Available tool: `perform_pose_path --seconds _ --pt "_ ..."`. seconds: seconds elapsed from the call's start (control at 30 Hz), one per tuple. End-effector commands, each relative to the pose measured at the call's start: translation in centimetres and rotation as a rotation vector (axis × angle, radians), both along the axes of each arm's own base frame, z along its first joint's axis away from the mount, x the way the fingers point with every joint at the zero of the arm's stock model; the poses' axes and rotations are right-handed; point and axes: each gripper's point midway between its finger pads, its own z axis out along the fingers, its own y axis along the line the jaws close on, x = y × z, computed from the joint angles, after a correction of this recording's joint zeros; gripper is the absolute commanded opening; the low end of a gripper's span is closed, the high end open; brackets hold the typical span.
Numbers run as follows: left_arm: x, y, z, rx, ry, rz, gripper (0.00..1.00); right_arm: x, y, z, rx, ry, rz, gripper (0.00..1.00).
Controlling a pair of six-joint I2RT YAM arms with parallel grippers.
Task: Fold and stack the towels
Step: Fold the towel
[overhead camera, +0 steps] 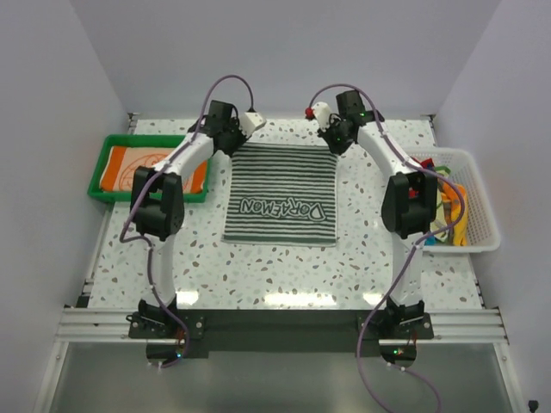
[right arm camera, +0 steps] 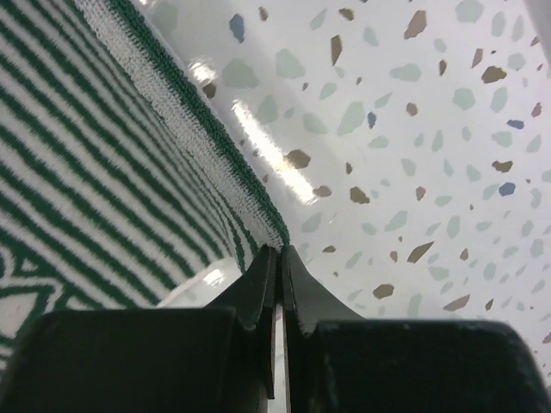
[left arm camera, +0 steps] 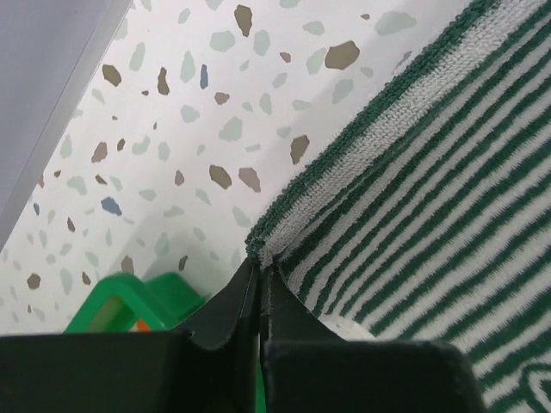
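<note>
The striped towel (overhead camera: 280, 185) is spread mid-counter (overhead camera: 362, 258), between tray (overhead camera: 96, 176) and basket (overhead camera: 487, 234), its far edge lifted, its far left corner pinched in the closed left claw (left arm camera: 258, 274), its far right corner in the closed right claw (right arm camera: 279, 255).

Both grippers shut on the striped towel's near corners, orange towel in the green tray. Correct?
One thing is off: the left gripper and right gripper are shut on the striped towel's far corners, not the near ones, as the top external view shows. The orange towel does lie in the green tray.
</note>
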Motion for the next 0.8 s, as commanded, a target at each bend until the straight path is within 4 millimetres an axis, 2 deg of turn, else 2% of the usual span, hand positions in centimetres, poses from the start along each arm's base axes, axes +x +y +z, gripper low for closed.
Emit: perform_pose_path --seconds 0.0,0.03,0.07,0.1,0.13,0.17,0.23,0.33,0.37,0.43,0.47,0.5,0.53,0.57,0.6,0.67,0.77 --pt "-1.6 0.5 4.4 -0.028 -0.082 0.048 0.00 -1.9 0.0 2.8 0.002 -0.042 -0.037 0.00" --pt "-2.3 0.5 4.4 -0.036 -0.071 0.057 0.00 -3.2 -0.1 2.7 0.009 -0.021 -0.046 0.00" --pt "-3.6 0.7 3.3 -0.031 -0.034 0.067 0.00 -3.8 -0.2 2.5 0.009 -0.010 -0.055 0.00" --pt "-4.5 0.4 4.1 -0.050 -0.031 0.076 0.00 -4.4 -0.1 2.4 0.013 -0.001 -0.060 0.00" --pt "-5.2 0.4 4.0 -0.058 -0.019 0.087 0.00 -5.6 -0.4 2.3 0.018 0.016 -0.074 0.00" --pt "-6.2 0.6 3.1 -0.054 0.011 0.110 0.00 -6.2 -0.6 2.1 0.019 0.027 -0.084 0.00" --pt "-7.7 0.3 3.5 -0.099 0.045 0.158 0.00 -7.9 -0.8 2.0 0.025 0.057 -0.099 0.00" --pt "-10.5 0.1 2.5 -0.149 0.150 0.248 0.00 -10.2 -1.0 1.3 0.029 0.121 -0.140 0.00" --pt "-11.6 0.6 1.6 -0.142 0.189 0.294 0.00 -11.0 -1.0 1.7 0.035 0.128 -0.154 0.00" --pt "-13.3 0.7 1.5 -0.178 0.234 0.354 0.00 -12.6 -1.2 1.1 0.048 0.172 -0.207 0.00" --pt "-14.6 1.3 0.1 -0.165 0.270 0.383 0.00 -13.4 -1.1 0.9 0.055 0.189 -0.222 0.00" --pt "-15.3 1.3 0.6 -0.180 0.268 0.390 0.00 -13.9 -1.1 1.3 0.061 0.183 -0.235 0.00" --pt "-16.1 1.5 0.4 -0.176 0.274 0.395 0.00 -14.9 -1.4 0.5 0.057 0.210 -0.264 0.00" --pt "-17.3 1.8 -0.7 -0.165 0.294 0.406 0.00 -15.2 -1.4 0.4 0.060 0.208 -0.279 0.00" --pt "-17.8 1.9 -0.1 -0.182 0.285 0.417 0.00 -15.7 -1.4 0.6 0.065 0.208 -0.289 0.00" --pt "-19.1 2.0 -0.9 -0.177 0.303 0.422 0.00 -16.6 -1.1 0.4 0.075 0.225 -0.323 0.00" --pt "-20.0 2.0 -0.8 -0.186 0.303 0.431 0.00 -17.8 -0.9 -0.1 0.082 0.244 -0.363 0.00"
